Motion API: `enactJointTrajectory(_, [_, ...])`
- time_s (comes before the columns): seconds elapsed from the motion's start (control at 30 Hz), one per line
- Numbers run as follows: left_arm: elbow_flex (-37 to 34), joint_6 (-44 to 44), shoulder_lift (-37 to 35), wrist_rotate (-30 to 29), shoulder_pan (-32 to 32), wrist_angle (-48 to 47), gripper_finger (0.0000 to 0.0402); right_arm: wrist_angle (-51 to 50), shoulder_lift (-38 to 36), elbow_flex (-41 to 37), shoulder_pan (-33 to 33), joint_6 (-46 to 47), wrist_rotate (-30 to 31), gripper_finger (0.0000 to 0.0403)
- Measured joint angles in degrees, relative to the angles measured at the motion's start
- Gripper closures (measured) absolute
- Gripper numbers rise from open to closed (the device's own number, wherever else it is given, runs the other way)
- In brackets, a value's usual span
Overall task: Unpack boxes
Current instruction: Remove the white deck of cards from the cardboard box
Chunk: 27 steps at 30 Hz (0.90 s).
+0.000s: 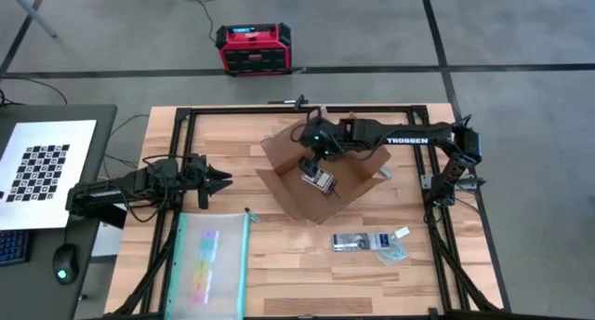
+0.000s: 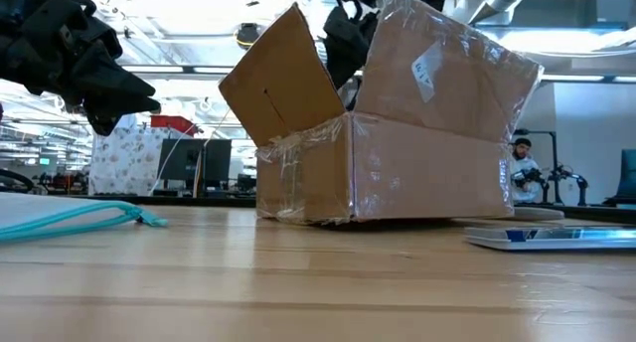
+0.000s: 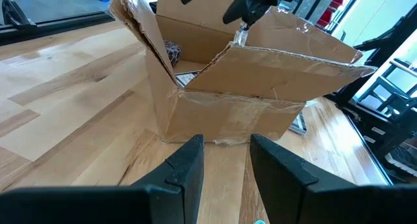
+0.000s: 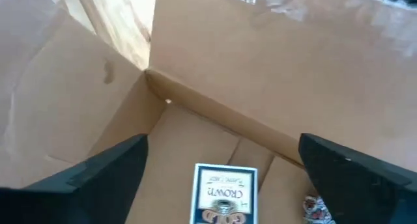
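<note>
Cardboard box (image 1: 316, 176) sits near the middle of the worktop (image 1: 279, 273) with its taped flaps standing up, and the right claw (image 4: 221, 159) hangs inside it, fingers spread wide above a small blue-and-white card pack (image 4: 223, 193) lying on the box floor beside another small patterned item. This looks like the reach-in step of the unpacking: the next move calls for lowering the spread fingers either side of the pack, closing on it and lifting it clear of the flaps. The left claw (image 3: 227, 160) waits well apart at the worktop's left side, pointed at the box, fingers part-spread and pinching nothing.
</note>
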Motion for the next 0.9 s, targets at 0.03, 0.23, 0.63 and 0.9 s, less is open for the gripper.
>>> enactJointTrajectory(0.03, [0.00, 0.00, 0.00, 0.00, -0.02, -0.01, 0.0292, 0.15, 0.00, 0.00, -0.18, 1.06, -0.26, 0.0017])
enactJointTrajectory(0.23, [0.00, 0.00, -0.02, 0.00, 0.00, -0.02, 0.0292, -7.03, -0.02, 0.07, -0.51, -1.92, -0.15, 0.0016])
enactJointTrajectory(0.63, [0.00, 0.01, -0.01, 0.00, 0.00, -0.02, 0.0293, -11.54, 0.71, 0.04, 1.35, -1.55, 2.51, 0.0039])
enactJointTrajectory(0.9, [0.02, 0.02, 0.02, 0.02, -0.02, -0.01, 0.0293, -10.40, 8.34, -0.31, 1.89, -3.06, 1.97, 0.0039])
